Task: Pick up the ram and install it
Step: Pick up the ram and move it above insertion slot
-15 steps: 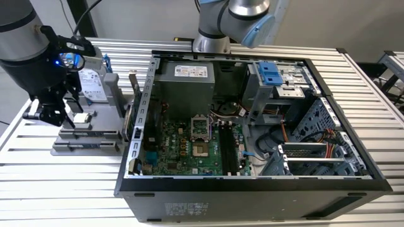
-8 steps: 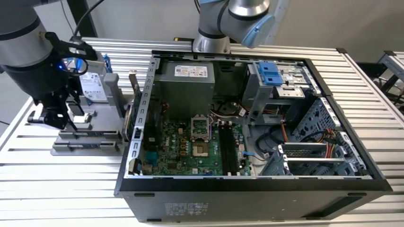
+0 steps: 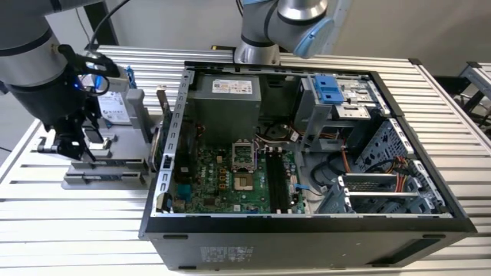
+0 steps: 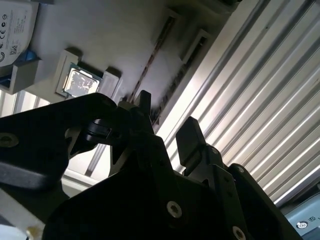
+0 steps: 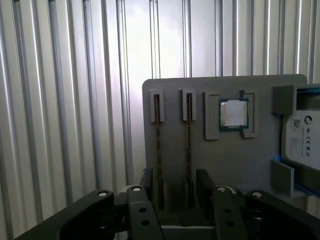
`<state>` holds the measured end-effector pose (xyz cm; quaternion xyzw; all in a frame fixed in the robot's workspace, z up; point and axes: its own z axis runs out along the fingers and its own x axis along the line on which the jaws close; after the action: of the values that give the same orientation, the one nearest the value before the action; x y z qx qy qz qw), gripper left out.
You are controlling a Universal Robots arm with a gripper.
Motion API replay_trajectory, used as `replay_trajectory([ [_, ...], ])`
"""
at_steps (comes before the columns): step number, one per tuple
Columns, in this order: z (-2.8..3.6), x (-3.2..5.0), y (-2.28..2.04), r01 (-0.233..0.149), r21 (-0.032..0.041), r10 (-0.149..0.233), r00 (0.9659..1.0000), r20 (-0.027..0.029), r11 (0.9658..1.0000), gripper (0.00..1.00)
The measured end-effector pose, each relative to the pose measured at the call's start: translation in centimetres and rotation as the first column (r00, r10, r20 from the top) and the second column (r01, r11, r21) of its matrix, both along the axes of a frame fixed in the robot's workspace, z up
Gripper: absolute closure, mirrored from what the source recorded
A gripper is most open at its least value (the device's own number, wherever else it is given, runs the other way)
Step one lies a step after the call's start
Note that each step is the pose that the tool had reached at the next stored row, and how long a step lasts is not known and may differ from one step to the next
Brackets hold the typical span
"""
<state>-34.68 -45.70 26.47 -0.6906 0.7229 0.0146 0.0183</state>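
— How far along is the ram job?
— Barely begun, I'd judge. The ram [image 5: 159, 145] stands on edge in its slot in the grey tray [image 5: 225, 165]. A second stick [image 5: 189, 140] is just beside it and the processor chip [image 5: 233, 113] lies further along.
— And the gripper?
— The gripper [image 5: 175, 185] hangs over one end of those sticks with its fingers [image 5: 205, 182] spread wide and nothing held. In the first wrist view both sticks seem to fall inside the gap, though I can't tell which one it's lined up on.
— Any contact?
— None that I can make out.
— And the computer?
— In the exterior view the open case [image 3: 307, 227] sits beside the tray, toward the exterior view's right, apart from the gripper. The long black memory slots [image 3: 281, 184] on its board look unfilled. So both the lifting and the seating are left to do
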Motion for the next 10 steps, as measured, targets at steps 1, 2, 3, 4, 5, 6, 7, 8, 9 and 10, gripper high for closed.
replay_trajectory([
  [1, -0.08, 0.0, 0.0, -0.002, -0.0001, 0.002, 1.0, -0.0001, 1.0, 0.0],
  [2, -0.16, 0.0, 0.0, -0.003, 0.0, 0.003, 1.0, 0.0, 1.0, 0.0],
  [3, -0.24, 0.0, 0.0, -0.005, -0.0001, 0.005, 1.0, -0.0001, 1.0, 0.0],
  [4, -0.34, 0.0, 0.0, -0.006, 0.0, 0.006, 1.0, 0.0, 1.0, 0.0],
  [5, -0.43, 0.0, 0.0, -0.007, 0.0, 0.007, 1.0, 0.0001, 1.0, 0.0],
  [6, -0.53, 0.0, 0.0, -0.009, 0.0, 0.009, 1.0, 0.0002, 1.0, 0.0],
  [7, -0.62, 0.0, 0.0, -0.01, 0.0, 0.01, 0.9999, 0.0002, 0.9999, 0.0],
  [8, -0.7, 0.0, 0.0, -0.011, 0.0, 0.011, 0.9999, 0.0003, 0.9999, 0.0],
  [9, -0.81, 0.0, 0.0, -0.012, 0.0, 0.012, 0.9999, 0.0004, 0.9999, 0.0],
  [10, -0.92, 0.0, 0.0, -0.014, 0.0, 0.014, 0.9999, 0.0003, 0.9999, 0.0],
])
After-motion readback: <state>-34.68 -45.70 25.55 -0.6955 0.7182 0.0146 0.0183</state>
